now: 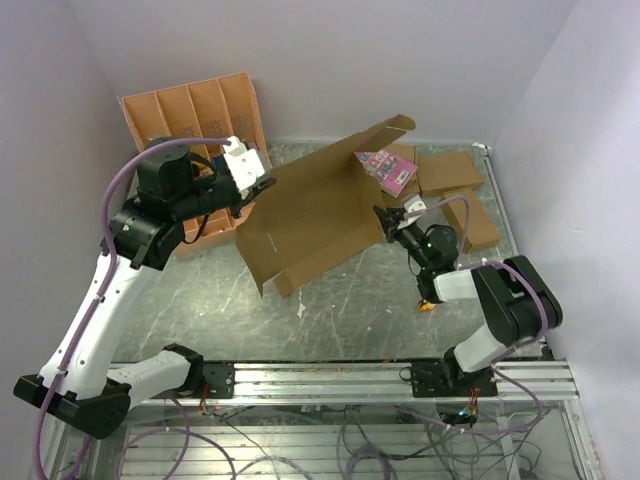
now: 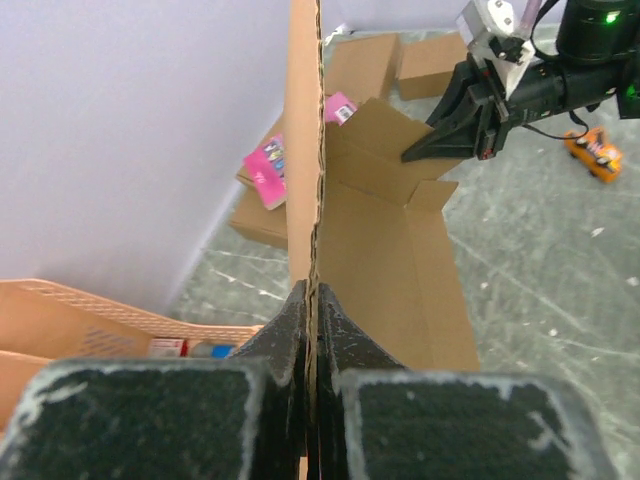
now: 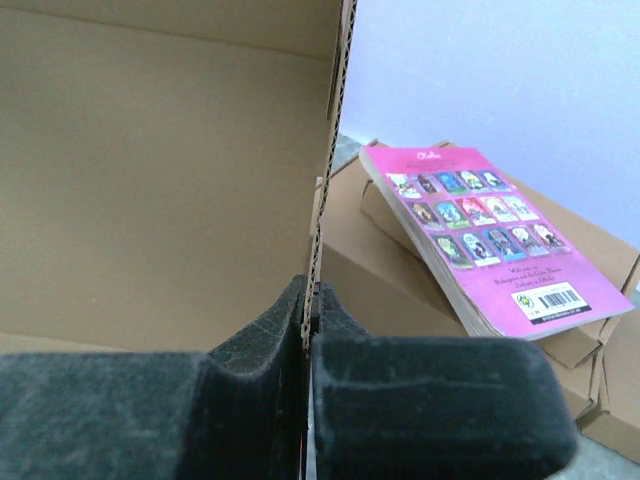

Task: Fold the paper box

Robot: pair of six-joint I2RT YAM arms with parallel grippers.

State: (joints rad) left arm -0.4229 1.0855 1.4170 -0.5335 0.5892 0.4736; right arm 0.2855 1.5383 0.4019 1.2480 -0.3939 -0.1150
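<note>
The paper box (image 1: 315, 215) is a large brown corrugated sheet with flaps, held tilted above the table between both arms. My left gripper (image 1: 262, 186) is shut on its left edge; in the left wrist view the cardboard edge (image 2: 305, 150) runs up from between the closed fingers (image 2: 280, 330). My right gripper (image 1: 388, 222) is shut on the right edge of the paper box, and the right wrist view shows the corrugated edge (image 3: 335, 130) pinched between the pads (image 3: 262, 335). The box's inner face (image 3: 150, 180) fills the left of that view.
An orange-tan compartment tray (image 1: 190, 110) leans on the back wall at left. Smaller flat brown boxes (image 1: 450, 180) lie at back right with a pink book (image 1: 385, 170) on them. A small orange object (image 1: 426, 303) sits by the right arm. Walls close in on three sides.
</note>
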